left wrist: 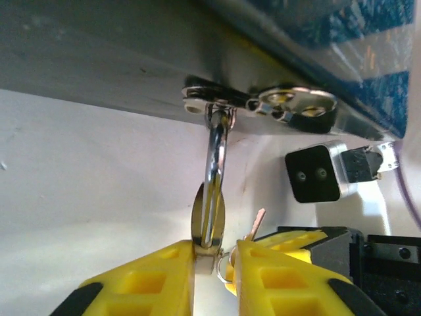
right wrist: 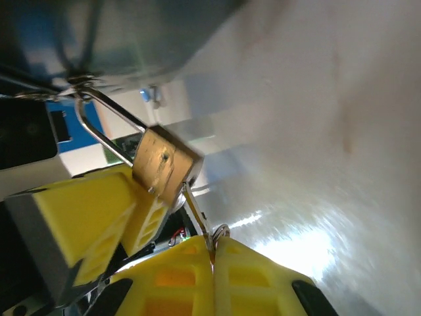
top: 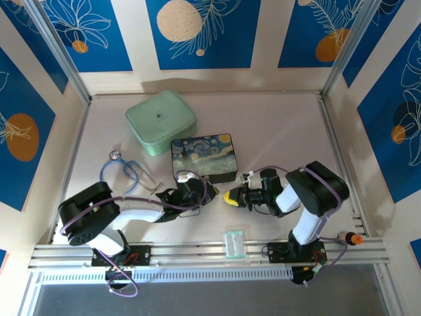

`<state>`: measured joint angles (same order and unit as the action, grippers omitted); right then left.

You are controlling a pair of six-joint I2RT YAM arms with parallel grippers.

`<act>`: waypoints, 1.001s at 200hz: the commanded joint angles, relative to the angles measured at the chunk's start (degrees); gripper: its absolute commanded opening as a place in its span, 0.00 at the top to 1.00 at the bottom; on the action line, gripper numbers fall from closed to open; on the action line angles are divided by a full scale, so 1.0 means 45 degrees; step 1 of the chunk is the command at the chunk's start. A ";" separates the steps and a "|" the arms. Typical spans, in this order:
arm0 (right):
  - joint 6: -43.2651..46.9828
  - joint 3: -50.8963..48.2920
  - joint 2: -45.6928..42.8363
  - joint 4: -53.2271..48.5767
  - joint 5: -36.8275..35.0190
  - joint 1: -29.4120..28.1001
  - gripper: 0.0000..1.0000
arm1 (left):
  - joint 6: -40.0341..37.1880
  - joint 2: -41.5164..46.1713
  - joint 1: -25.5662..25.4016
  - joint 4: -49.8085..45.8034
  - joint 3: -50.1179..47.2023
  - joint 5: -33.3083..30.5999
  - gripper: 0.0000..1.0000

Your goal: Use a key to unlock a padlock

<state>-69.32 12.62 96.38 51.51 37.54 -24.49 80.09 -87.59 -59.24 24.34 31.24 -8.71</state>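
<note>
The mint case point(top: 161, 122) carries a small dark mark, too small to read. The box point(top: 204, 157) bears a swirling blue-and-yellow night-sky painting, with no words legible.

The table point(top: 276, 131) is pale and matte, edged at the near side by metal rails. Cream walls point(top: 266, 39) around it carry blue panels with white leaf outlines and orange or cream discs. A stethoscope point(top: 123, 172) lies left of the box, and a clear packet point(top: 234, 243) rests on the near rail.

The left arm lies low, its forearm reaching right to the box's near side. The left gripper point(left wrist: 216, 253) has its yellow fingers a little apart around the lower end of the padlock point(right wrist: 164, 164). Whether they pinch it, I cannot tell. The padlock hangs by its shackle point(right wrist: 99, 131) from the box's clasp point(left wrist: 263, 105).

The key point(right wrist: 196, 210) sits in the padlock's bottom. The right arm bends at the elbow, its forearm reaching left. The right gripper point(right wrist: 212, 253) is clenched on the key's head.
</note>
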 commanded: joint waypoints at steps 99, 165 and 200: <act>0.6087 0.3643 -0.3311 -1.6633 -0.3547 -0.1492 1.00 | -0.0398 0.0979 -0.0095 -0.0521 -0.0312 -0.0558 0.53; 0.6809 0.4945 -0.3412 -1.9836 -0.5627 -0.1628 0.90 | -0.0611 0.1364 -0.0136 -0.0447 -0.0517 -0.0594 0.52; 0.6830 0.5226 -0.3408 -2.0292 -0.6075 -0.1647 0.86 | -0.0554 0.1131 -0.0194 0.0090 -0.0557 -0.0372 0.52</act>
<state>-39.57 35.09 81.43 -33.50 14.66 -31.55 78.94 -82.32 -59.46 23.11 29.52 -10.55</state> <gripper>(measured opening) 0.142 0.481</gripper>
